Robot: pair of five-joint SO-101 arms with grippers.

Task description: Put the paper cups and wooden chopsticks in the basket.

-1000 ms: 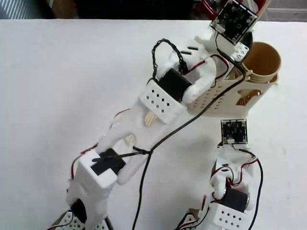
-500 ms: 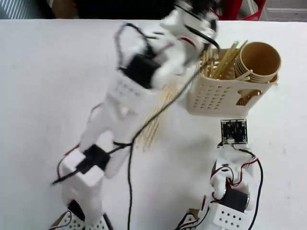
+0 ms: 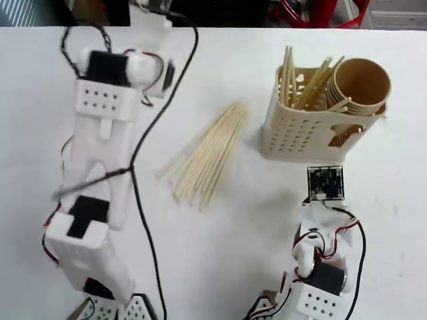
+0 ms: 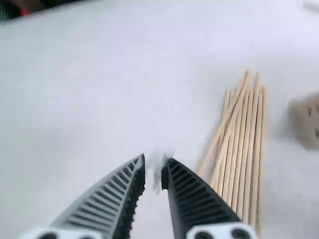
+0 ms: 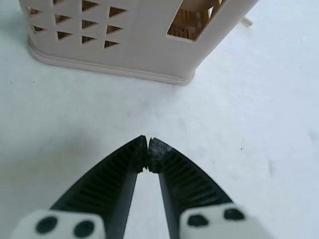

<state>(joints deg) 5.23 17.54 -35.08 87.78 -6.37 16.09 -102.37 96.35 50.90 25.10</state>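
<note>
**Loose chopsticks lie beside left gripper**

The wooden chopsticks (image 3: 203, 157) are seen fanned on the table (image 3: 253, 227) between the left arm and the basket (image 3: 300, 137), long axis slanted toward it. The left gripper (image 4: 153, 169), barely parted and empty, is judged nearer, with the sticks off to its side. The right gripper (image 5: 148, 144) is closed on nothing before the basket, which holds the paper cups (image 3: 360, 83).
</note>
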